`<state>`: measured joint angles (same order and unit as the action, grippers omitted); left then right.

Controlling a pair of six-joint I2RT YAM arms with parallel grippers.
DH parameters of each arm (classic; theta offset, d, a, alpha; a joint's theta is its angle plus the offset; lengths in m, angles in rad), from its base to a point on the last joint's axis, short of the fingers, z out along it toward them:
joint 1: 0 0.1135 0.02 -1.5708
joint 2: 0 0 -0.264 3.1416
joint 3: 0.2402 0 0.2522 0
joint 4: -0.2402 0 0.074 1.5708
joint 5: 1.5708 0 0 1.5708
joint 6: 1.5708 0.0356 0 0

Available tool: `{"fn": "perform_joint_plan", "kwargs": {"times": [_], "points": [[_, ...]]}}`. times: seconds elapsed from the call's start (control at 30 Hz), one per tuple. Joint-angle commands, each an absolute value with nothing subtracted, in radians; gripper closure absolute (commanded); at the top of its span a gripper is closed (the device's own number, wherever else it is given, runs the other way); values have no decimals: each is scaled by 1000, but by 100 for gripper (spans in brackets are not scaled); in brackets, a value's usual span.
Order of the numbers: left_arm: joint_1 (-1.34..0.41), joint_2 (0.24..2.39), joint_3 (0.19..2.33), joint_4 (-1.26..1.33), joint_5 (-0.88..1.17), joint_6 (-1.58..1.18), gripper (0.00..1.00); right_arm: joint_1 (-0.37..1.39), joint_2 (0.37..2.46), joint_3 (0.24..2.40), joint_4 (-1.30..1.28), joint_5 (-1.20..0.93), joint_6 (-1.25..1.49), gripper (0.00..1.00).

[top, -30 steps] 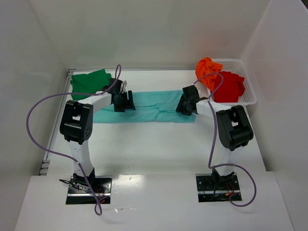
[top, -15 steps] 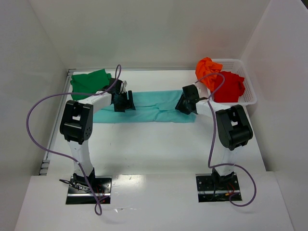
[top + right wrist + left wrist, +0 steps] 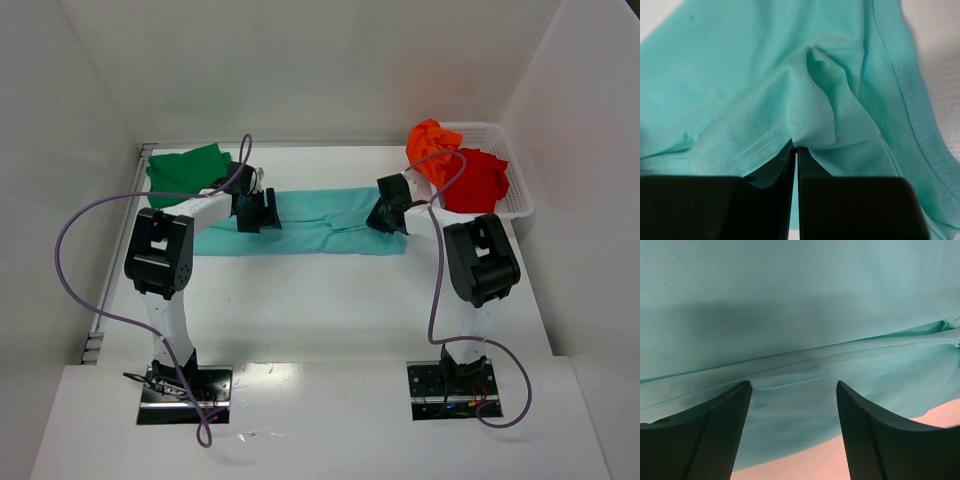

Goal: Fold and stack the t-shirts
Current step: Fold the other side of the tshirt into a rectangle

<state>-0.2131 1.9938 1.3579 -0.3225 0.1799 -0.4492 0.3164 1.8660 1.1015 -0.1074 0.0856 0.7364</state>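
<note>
Right wrist view, item one: my right gripper, fingers pressed together with a raised pinch of the teal shirt caught at their tips.

Item two: my left gripper, fingers spread wide over flat teal cloth and a seam. I cannot tell whether they touch it.

Change: over the last second my right gripper has edged slightly toward the far side and its arm has drawn in a little. The left has not moved, and the cloth lies as it did. I judge this to be straightening of the folded layer at the right end, with the left gripper open and anchoring nothing.

Teal shirt: a long, narrowed band across the middle of the table, running between both grippers.

Green shirt: far left corner, apparently already folded.

Orange shirt and red shirt: bunched in the basket at far right, not yet folded.

Hard to make out: how many layers the pinch holds, the shirt under each gripper from above, and the green shirt's near edge behind my left arm.
</note>
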Motion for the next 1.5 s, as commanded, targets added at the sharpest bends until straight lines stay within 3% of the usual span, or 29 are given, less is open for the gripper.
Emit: {"fn": "perform_joint_plan", "kwargs": {"times": [0.0,0.5,0.67,0.7,0.83,0.93,1.07,1.27,1.37,1.47], "points": [[-216,2068,1341,-356,147,-428,23,322,1890,1190,-58,146,732,93],[-216,2086,1341,-356,156,-428,23,322,2035,1442,-57,137,703,88],[-216,2086,1341,-356,156,-428,23,322,2045,1477,-3,91,693,72],[-216,2086,1341,-356,156,-428,23,322,2055,1502,-3,66,693,60],[-216,2066,1341,-365,156,-428,23,313,2046,1543,-52,54,658,39],[-216,2043,1351,-365,146,-428,23,313,1970,1490,-52,83,658,37],[-216,1999,1385,-396,124,-428,21,313,1870,1349,-23,83,637,37],[-186,1879,1460,-397,227,-359,20,313,1821,1208,-32,120,627,81],[-186,1870,1522,-388,346,-321,26,313,1831,1189,-44,132,617,84],[-186,1885,1554,-338,463,-321,42,313,1853,1189,-55,141,617,85]]}}
